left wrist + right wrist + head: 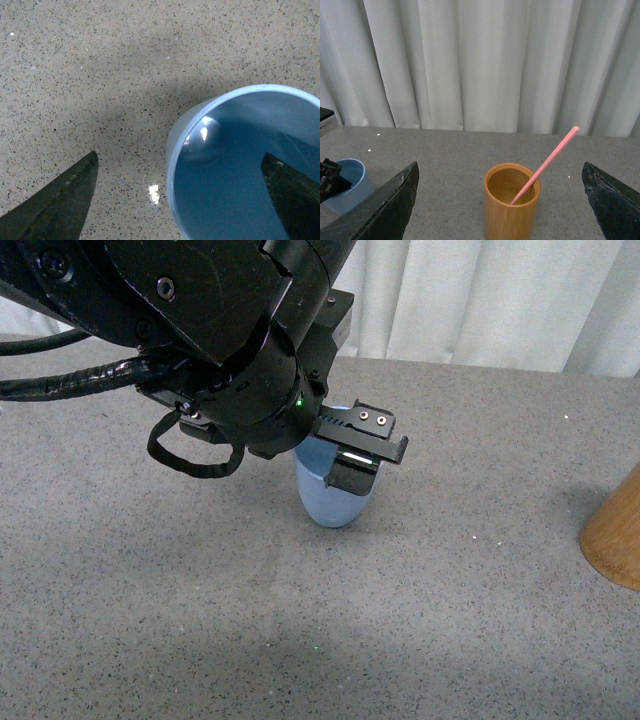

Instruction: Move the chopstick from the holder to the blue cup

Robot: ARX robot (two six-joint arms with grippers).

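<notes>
While the left gripper (362, 455) hangs at the blue cup (330, 502) in the front view, its wrist view shows empty jaws spread astride the cup wall, probably to steady it. Right wrist view: right gripper (500, 172) spread wide, empty, facing the holder (512, 217), with the chopstick (550, 160) leaning inside.

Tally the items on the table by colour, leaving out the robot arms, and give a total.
Blue: 1, the blue cup
Tan-orange: 1, the holder
Salmon-pink: 1, the chopstick, leaning in the holder
Total: 3
</notes>
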